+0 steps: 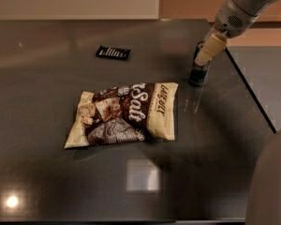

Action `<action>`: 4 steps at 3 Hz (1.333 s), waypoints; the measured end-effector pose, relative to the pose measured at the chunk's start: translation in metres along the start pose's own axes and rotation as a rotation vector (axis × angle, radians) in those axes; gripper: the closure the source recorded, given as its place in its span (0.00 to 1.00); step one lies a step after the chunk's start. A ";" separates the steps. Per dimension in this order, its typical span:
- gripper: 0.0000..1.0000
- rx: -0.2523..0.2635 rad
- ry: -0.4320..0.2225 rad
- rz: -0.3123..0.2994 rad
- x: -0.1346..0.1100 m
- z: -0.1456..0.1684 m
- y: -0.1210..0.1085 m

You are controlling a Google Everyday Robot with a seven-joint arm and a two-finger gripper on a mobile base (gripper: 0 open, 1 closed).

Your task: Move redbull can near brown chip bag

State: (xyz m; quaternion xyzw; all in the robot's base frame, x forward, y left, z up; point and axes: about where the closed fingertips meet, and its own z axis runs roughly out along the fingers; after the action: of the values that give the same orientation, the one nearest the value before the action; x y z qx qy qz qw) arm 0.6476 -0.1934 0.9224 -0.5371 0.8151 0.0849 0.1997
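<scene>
The redbull can [198,75] stands upright on the dark table [47,182], right of centre, a short way off the upper right corner of the brown chip bag [126,114]. The bag lies flat in the middle of the table with its white "Salt" lettering facing up. My gripper [207,52] reaches down from the upper right and sits at the top of the can, covering its upper part. The arm [241,8] rises away to the top right.
A small black wrapper [113,53] lies at the back of the table, left of the can. The table's right edge [253,95] runs just to the right of the can. A grey part of my body [271,182] fills the lower right corner.
</scene>
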 end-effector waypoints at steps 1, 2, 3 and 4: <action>0.64 -0.005 0.001 -0.008 0.000 -0.001 0.000; 0.88 -0.028 -0.007 -0.043 -0.004 -0.007 0.008; 1.00 -0.057 -0.015 -0.083 -0.004 -0.020 0.025; 1.00 -0.082 -0.029 -0.125 -0.003 -0.037 0.048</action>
State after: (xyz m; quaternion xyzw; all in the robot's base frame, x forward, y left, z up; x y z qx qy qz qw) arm 0.5960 -0.1844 0.9539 -0.5935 0.7728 0.1131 0.1942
